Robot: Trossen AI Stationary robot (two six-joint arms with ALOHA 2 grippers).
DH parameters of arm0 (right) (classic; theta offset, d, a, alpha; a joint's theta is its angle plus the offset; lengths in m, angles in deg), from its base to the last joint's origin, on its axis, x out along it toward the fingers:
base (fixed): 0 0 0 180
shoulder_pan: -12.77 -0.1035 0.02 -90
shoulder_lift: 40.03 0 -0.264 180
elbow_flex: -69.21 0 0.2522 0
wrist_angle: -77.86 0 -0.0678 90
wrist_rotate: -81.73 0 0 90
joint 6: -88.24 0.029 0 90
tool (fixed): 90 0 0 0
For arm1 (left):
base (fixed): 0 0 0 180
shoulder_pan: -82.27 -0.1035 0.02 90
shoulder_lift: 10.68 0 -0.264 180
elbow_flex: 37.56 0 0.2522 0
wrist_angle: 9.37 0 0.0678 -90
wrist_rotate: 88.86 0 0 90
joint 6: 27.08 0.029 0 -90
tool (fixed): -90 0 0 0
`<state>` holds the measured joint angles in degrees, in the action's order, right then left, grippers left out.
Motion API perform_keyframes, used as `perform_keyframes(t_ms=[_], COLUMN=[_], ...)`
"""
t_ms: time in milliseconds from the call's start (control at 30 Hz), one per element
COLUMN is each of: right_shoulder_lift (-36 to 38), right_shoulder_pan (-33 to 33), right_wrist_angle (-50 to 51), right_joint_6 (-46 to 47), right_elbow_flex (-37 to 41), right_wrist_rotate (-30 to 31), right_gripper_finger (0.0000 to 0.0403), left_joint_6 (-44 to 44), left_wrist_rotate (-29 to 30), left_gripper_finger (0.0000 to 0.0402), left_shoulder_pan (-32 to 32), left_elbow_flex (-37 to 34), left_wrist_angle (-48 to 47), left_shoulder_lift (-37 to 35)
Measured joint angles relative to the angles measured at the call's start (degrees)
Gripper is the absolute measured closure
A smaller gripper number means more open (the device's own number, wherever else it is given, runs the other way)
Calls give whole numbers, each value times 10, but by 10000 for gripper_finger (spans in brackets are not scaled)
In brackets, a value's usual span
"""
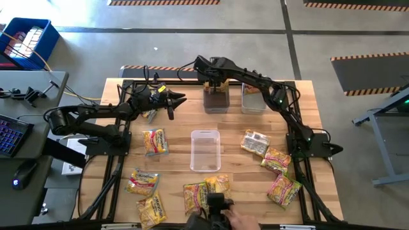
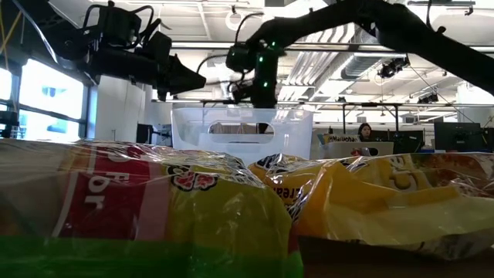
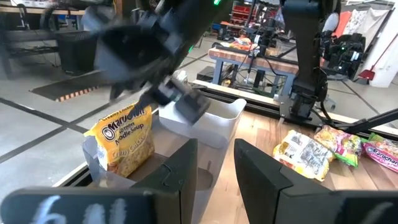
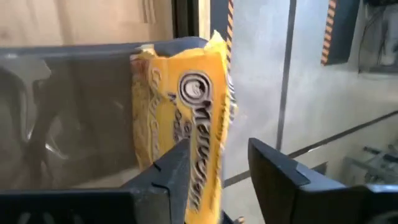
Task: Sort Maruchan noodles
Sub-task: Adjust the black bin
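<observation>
Right gripper: over the far bin, jaws spread around an upright yellow packet, grip unclear.
Left gripper: raised, jaws parted, empty.
Label: "Maruchan".

I see one yellow packet upright in a far bin; other crinkly packets lie flat, scattered across tabletop.

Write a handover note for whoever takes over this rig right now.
Right gripper: open above the far-left bin, a yellow packet standing in that bin, between the fingers.
Left gripper: empty, hovering left of that bin.
Done: yellow packet in far-left bin; far-right bin has something inside.
Left: about ten packets loose on the table; centre bin looks empty.
</observation>
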<state>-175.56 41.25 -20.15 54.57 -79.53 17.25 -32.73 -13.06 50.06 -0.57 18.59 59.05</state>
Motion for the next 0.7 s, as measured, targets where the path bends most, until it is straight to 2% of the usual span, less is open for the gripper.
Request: perform_keyframes(t_ms=[100,167,367,500,700], right_shoulder_lift=[31,54,114,145,242], right_shoulder_pan=[-5,-6,20,24,25], right_wrist_angle=[30,57,111,89,-7], right_joint_6=[-10,7,92,95,107], right_elbow_flex=[0,0,28,115,335], right_wrist_rotate=[27,22,-161,-145,-156], right_gripper_finger=[277,298,392,393,401], left_joint_6=[13,17,24,33,33], left_wrist_rotate=[0,0,-3,-4,-4], left_gripper_finger=[307,307,309,320,346], left_shoulder_pan=[0,0,0,0,0], left_elbow_flex=[0,0,0,0,0], left_wrist_angle=[-11,-16,-24,-42,-64], left_shoulder_lift=[0,0,0,0,0])
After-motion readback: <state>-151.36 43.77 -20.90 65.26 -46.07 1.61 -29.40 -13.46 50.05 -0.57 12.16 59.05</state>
